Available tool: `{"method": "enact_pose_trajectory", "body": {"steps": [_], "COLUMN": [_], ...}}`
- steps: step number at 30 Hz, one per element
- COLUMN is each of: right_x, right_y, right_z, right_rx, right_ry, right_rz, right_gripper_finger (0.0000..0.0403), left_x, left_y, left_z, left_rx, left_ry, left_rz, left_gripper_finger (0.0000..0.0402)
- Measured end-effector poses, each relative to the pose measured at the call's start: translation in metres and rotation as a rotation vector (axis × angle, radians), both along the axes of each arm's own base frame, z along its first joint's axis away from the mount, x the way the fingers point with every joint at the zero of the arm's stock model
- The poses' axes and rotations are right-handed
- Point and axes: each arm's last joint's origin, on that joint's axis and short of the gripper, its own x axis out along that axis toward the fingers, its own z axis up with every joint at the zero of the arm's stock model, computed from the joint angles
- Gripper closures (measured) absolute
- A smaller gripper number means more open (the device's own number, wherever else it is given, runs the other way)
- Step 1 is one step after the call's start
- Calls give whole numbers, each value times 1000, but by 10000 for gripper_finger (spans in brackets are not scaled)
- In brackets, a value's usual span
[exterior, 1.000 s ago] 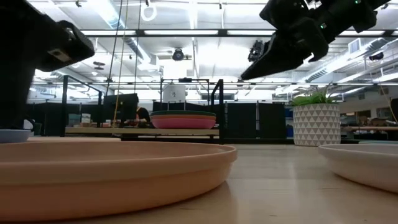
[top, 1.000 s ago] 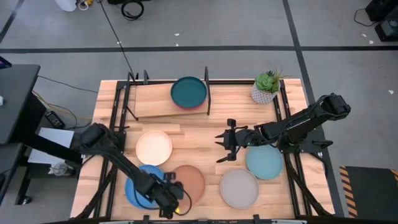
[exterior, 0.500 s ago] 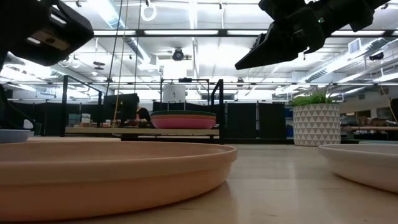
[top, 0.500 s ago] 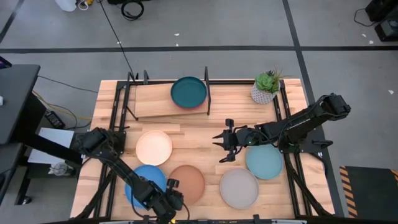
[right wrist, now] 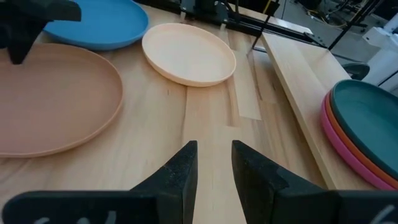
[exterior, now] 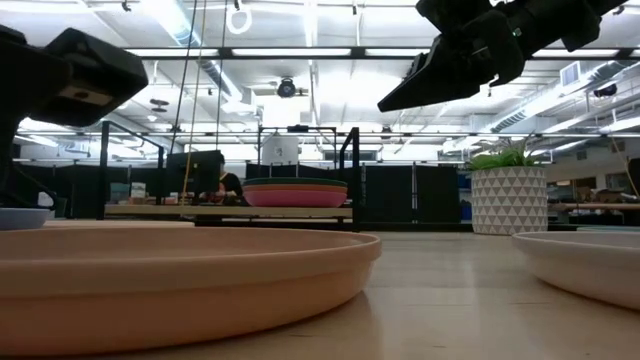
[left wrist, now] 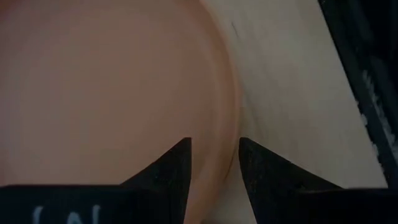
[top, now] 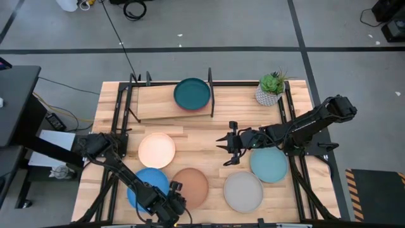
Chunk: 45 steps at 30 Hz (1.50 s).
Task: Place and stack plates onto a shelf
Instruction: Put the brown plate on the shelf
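Plates: three sit stacked on the shelf (top: 161, 101) at your table's twelve o'clock, dark teal plate (top: 192, 94) topmost, five remain loose, and your left gripper (left wrist: 214, 163) straddles the terracotta plate (top: 190, 187)'s rim, fingers narrowly parted, while the right gripper (top: 226, 145) hovers mid-table, parted, empty.

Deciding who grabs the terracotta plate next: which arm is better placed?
Left. The left gripper already straddles the terracotta plate rim with open fingers, at the table's near edge. The right gripper hovers mid-table, over bare wood.
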Motion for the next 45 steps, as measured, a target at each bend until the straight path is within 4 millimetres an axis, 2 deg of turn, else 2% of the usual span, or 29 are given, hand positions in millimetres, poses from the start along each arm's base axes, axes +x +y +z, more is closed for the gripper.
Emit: {"method": "enact_pose_trajectory", "body": {"steps": [4, 13, 19, 24, 27, 35, 38, 45], "right_x": [0, 0, 0, 0, 0, 0, 0, 0], "right_y": [0, 0, 0, 0, 0, 2, 3, 3], "right_z": [0, 0, 0, 0, 0, 0, 1, 1], "right_rx": [5, 12, 13, 16, 16, 17, 10, 9], "right_ry": [1, 1, 1, 0, 0, -1, -9, -14], "right_rz": [1, 1, 1, -1, -1, 4, 11, 14], "right_gripper_finger": [298, 298, 298, 298, 298, 298, 298, 298], "left_x": [-2, -3, -2, 5, 6, -14, -20, -42], "left_y": [2, 3, 6, 11, 22, 65, 81, 141], "left_z": [-2, -3, 3, 23, 47, 96, 103, 103], "left_rx": [30, 57, 86, 113, 122, 258, 271, 274], "left_ry": [24, 35, 48, 59, 79, 68, 50, 38], "left_rz": [-11, -30, -44, -49, 12, 128, 153, 215], "left_gripper_finger": [278, 385, 386, 386, 386, 386, 386, 386]}}
